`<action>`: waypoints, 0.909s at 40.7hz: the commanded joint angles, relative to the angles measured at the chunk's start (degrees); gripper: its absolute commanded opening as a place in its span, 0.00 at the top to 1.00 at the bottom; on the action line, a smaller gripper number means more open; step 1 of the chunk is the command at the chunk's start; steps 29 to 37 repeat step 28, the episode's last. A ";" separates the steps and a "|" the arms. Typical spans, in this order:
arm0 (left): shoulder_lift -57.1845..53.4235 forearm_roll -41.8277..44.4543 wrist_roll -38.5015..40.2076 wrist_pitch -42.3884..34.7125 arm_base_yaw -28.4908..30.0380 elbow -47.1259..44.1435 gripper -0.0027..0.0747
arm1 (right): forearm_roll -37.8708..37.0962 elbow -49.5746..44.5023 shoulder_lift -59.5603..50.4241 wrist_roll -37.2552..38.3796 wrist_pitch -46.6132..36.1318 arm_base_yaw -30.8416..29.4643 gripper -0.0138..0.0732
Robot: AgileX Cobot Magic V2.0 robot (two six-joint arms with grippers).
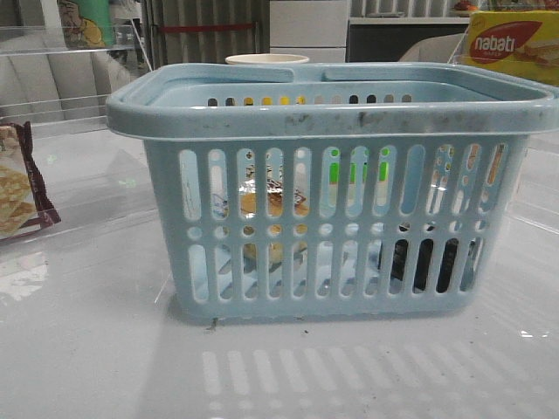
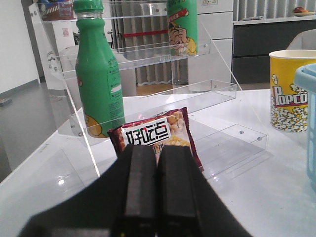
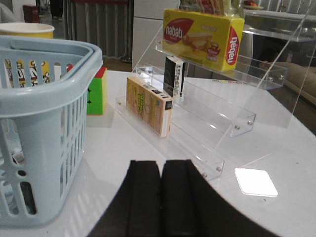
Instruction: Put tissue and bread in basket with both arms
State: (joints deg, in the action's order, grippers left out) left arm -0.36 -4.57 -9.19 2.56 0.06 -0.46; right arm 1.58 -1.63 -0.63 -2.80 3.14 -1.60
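Two packs sit inside the basket [image 1: 332, 122]: through the slots the bread [image 1: 266, 205] shows left of centre, and the tissue [image 1: 428, 262], dark and low, lies at the right, on the floor of the basket. Left gripper [image 2: 157, 163] has its fingers pressed together, holding nothing (a cracker packet [image 2: 155, 136] lies beyond it). Right gripper [image 3: 160, 190] is likewise closed and empty, beside the basket

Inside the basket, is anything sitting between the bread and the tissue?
No. In the front view, the basket slots show a green object behind the basket between the bread and the dark tissue.
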 commanded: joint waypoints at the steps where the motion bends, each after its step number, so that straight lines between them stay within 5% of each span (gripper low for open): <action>1: -0.89 -0.51 0.23 -4.95 -0.46 0.04 0.85 | 0.55 -0.06 -1.02 -0.61 -7.26 -0.40 0.78; 37: -0.89 -0.51 0.23 -4.95 -0.46 0.04 0.85 | 0.55 -0.06 -1.02 -0.61 -8.08 -0.40 0.78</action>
